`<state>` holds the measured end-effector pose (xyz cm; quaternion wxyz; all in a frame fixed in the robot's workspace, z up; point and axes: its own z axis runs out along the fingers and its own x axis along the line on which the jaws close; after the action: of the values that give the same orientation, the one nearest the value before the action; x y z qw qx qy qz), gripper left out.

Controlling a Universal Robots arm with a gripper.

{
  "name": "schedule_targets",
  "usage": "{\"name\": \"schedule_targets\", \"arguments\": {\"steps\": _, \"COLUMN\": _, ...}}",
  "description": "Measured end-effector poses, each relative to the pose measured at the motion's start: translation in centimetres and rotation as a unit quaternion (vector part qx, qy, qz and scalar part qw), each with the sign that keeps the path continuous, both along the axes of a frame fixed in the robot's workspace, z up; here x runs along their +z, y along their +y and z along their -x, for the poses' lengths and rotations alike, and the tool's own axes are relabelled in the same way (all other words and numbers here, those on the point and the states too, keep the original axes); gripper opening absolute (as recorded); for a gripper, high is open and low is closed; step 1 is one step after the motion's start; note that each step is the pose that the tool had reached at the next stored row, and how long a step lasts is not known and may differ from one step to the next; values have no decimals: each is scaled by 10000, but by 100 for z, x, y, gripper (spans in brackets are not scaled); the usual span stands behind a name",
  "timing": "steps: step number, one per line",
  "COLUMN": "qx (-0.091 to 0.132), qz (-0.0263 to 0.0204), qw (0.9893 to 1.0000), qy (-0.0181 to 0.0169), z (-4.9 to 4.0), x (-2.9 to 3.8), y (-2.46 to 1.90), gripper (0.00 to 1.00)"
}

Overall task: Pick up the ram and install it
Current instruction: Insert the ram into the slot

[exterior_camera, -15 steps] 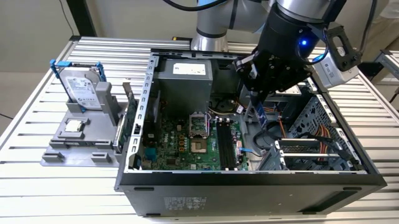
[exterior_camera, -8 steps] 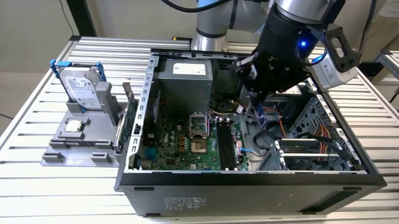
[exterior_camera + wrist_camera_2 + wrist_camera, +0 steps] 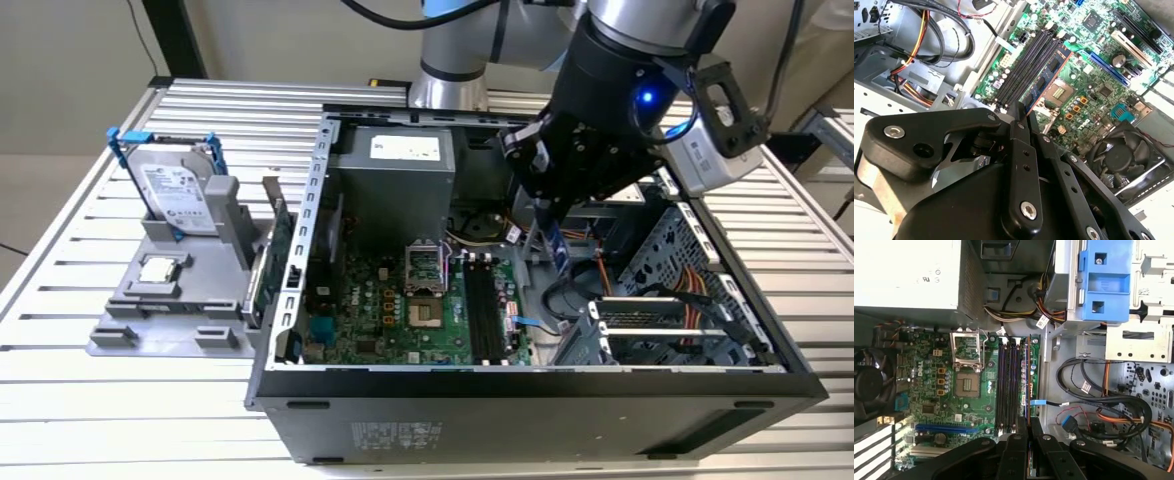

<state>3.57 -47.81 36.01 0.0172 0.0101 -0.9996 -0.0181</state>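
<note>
Blue ram [image 3: 557,243], green motherboard [image 3: 929,390], black memory slots [image 3: 1008,385], silver-grey power supply [image 3: 394,170], orange cables [image 3: 1134,415].

Cables [image 3: 1089,390] beside memory slots [image 3: 1009,385]

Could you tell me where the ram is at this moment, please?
The ram hangs upright in the gripper inside the open computer case, just above the motherboard's memory slots, toward the exterior view's right.
</note>
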Motion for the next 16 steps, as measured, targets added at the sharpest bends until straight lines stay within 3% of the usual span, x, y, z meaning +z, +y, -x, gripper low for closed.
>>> {"name": "schedule_targets", "arguments": {"steps": 16, "qx": 0, "qz": 0, "qw": 10000, "qy": 0, "z": 0, "x": -46, "y": 1, "gripper": 0}}
